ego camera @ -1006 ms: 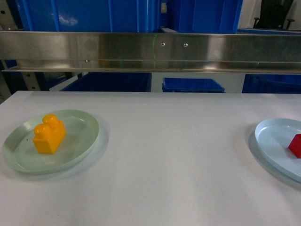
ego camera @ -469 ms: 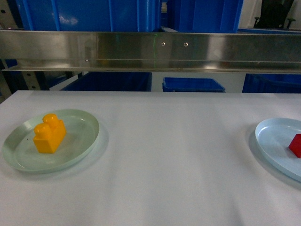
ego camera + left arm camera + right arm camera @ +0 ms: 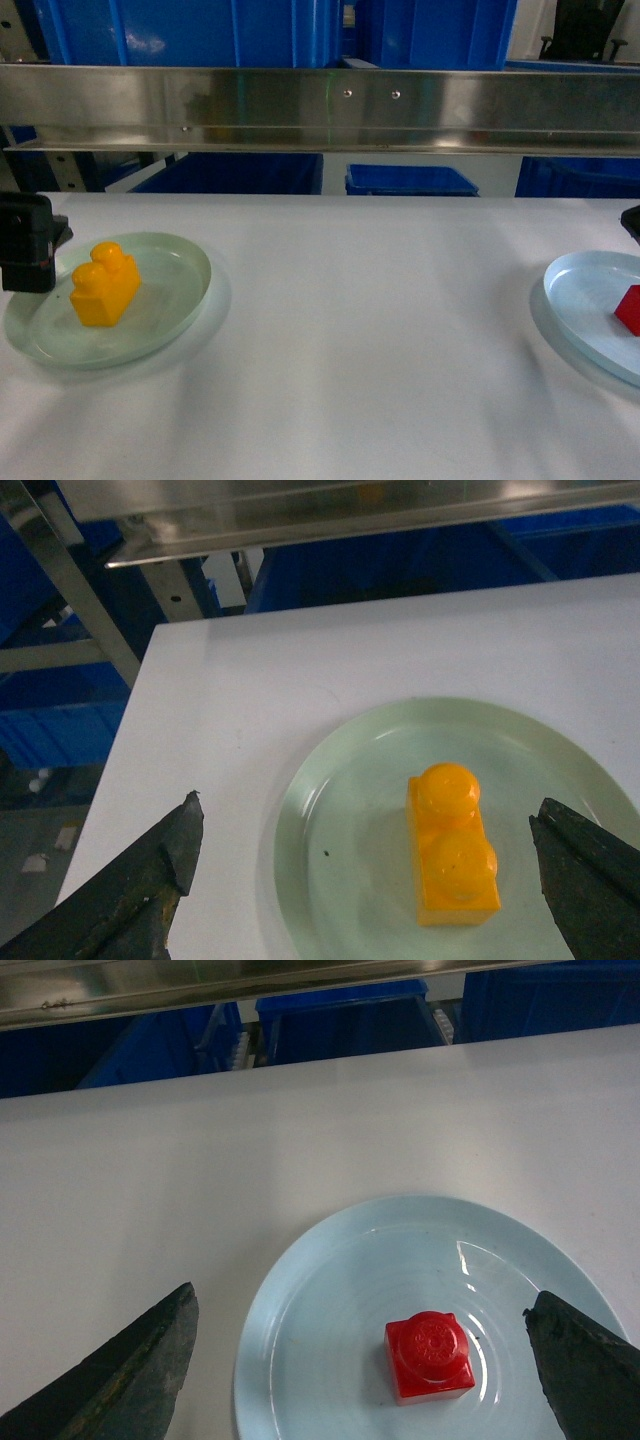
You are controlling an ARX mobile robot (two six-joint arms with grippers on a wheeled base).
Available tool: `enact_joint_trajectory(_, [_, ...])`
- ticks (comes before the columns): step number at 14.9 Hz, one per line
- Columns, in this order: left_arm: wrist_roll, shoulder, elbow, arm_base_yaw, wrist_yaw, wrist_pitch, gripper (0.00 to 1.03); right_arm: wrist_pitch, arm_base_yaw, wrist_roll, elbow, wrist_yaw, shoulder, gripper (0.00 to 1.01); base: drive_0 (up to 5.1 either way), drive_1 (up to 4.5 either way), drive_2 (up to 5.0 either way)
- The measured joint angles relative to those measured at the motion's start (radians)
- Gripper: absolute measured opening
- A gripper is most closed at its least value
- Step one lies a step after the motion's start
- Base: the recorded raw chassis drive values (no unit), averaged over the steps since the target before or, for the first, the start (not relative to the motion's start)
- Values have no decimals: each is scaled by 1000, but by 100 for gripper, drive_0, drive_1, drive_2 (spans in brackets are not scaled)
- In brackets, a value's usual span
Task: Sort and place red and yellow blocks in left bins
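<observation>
The yellow block (image 3: 104, 284) is seen lying on the pale green plate (image 3: 175, 300), and the red block (image 3: 630, 309) on the pale blue plate (image 3: 585, 300), well to the right of the green plate. Neither has been gripped, so the whole sorting appears still to be done. The blue bins (image 3: 240, 172) are seen beyond the green plate, behind the table. The left gripper (image 3: 365, 880) is spread wide and still well clear of the yellow block; the right gripper (image 3: 360, 1360) is spread wide and still well clear of the red. Only the right wrist view shows the red block's single stud.
</observation>
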Motion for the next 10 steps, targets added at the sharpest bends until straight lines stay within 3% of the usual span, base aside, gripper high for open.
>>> enact_joint_trajectory(4, [0,-8,3,0,0,-1,98,-1,-6,-2,0,0,-3,98,0,0,0])
enact_joint_trajectory(6, [0,-8,3,0,0,-1,98,-31,-53,9,30,-9,51,98,0,0,0])
enact_joint_trajectory(8, [0,-8,3,1,-1,-2,98,-127,-93,-3,89,-6,106,98,0,0,0])
enact_joint_trajectory(10, [0,-8,3,1,-1,-1,98,-212,-98,-26,177,-19,149,98,0,0,0])
